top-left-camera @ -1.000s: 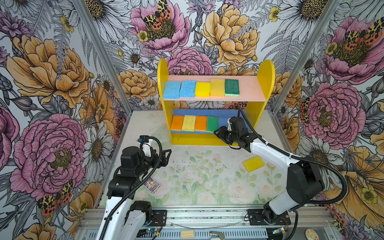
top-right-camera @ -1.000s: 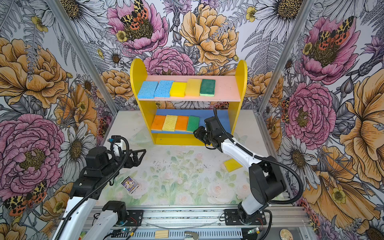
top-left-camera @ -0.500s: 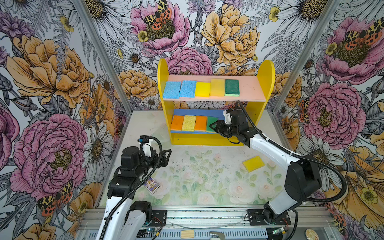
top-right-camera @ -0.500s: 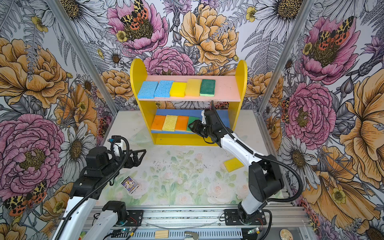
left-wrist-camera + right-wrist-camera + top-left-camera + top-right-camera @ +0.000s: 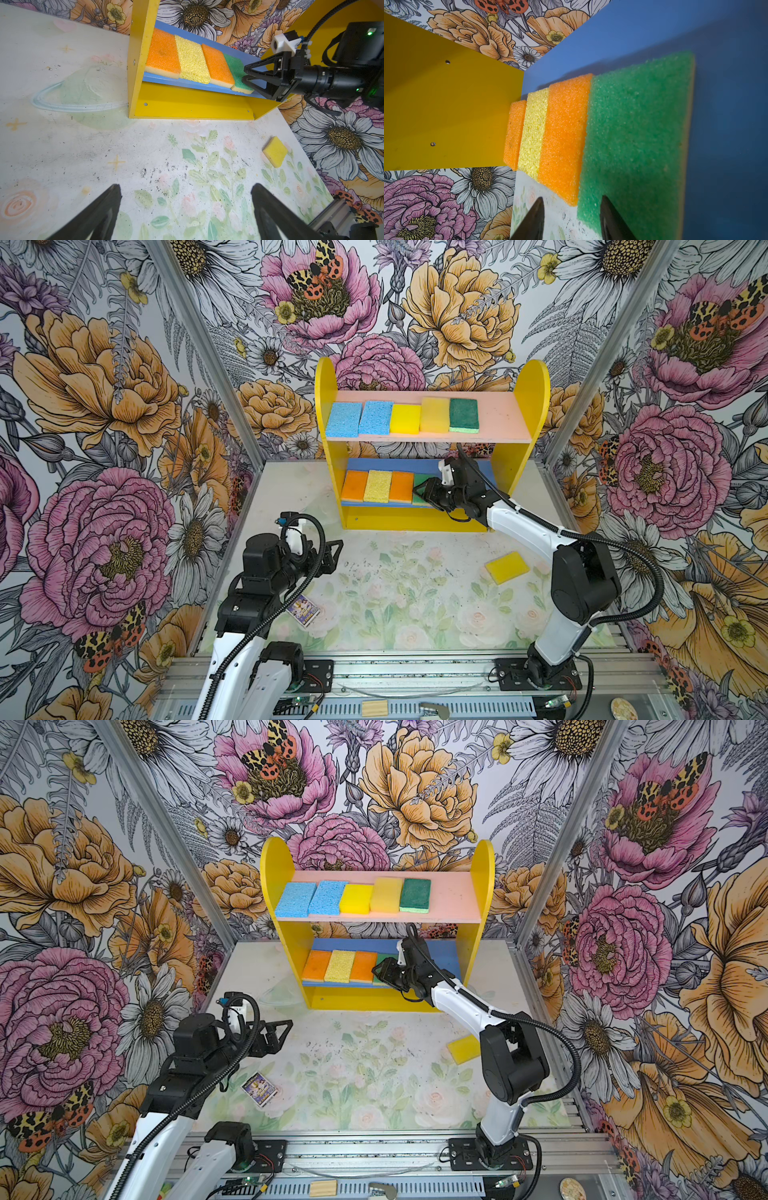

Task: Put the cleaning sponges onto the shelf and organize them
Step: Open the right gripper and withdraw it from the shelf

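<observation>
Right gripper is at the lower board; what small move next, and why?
Probably pull the right gripper back from the green sponge: its jaws are open, that sponge lies flat on the blue board, and one yellow sponge lies on the table.

Top cams high, downward; wrist cams low, R closest; shelf (image 5: 534,398) in all.

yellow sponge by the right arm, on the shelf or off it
Off: the yellow sponge lies flat on the table, in front of the shelf.

Shelf (image 5: 330,456) w/ 5 sponges (image 5: 405,418) on pink board (image 5: 498,423), 4 on blue board (image 5: 395,464), yellow sponge (image 5: 507,567) flat on table (image 5: 395,556).
</observation>
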### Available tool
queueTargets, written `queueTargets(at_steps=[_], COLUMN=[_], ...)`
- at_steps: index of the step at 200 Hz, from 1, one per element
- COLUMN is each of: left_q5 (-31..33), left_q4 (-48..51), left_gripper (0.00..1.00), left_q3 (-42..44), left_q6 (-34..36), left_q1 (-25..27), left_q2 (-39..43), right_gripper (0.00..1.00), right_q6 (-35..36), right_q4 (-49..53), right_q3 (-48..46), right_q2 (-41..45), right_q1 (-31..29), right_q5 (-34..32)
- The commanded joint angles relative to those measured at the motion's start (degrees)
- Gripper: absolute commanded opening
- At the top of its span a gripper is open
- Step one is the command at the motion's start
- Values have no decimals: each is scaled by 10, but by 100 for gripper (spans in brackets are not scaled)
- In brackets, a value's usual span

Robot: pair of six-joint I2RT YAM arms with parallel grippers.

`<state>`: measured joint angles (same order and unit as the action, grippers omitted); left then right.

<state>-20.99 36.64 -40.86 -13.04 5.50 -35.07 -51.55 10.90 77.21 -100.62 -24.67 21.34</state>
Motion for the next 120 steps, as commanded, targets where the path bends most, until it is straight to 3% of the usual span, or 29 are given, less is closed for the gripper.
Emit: queueTargets(at_steps=[1,70,120], left_q5=[0,4,1], left_q4=[-8,-8,-7], left_gripper=[99,99,99], left_q3=[4,4,4], left_q6=[11,10,9], left_q1=[2,2,2], left_q2=[4,12,17], right_gripper=[46,46,47], right_q6=[5,32,-9], right_q4=[-8,-23,59], right_q3=[19,-4,-184], right_q2=[1,105,260], right_q1=[2,-19,-16], right_q5=[11,62,-23])
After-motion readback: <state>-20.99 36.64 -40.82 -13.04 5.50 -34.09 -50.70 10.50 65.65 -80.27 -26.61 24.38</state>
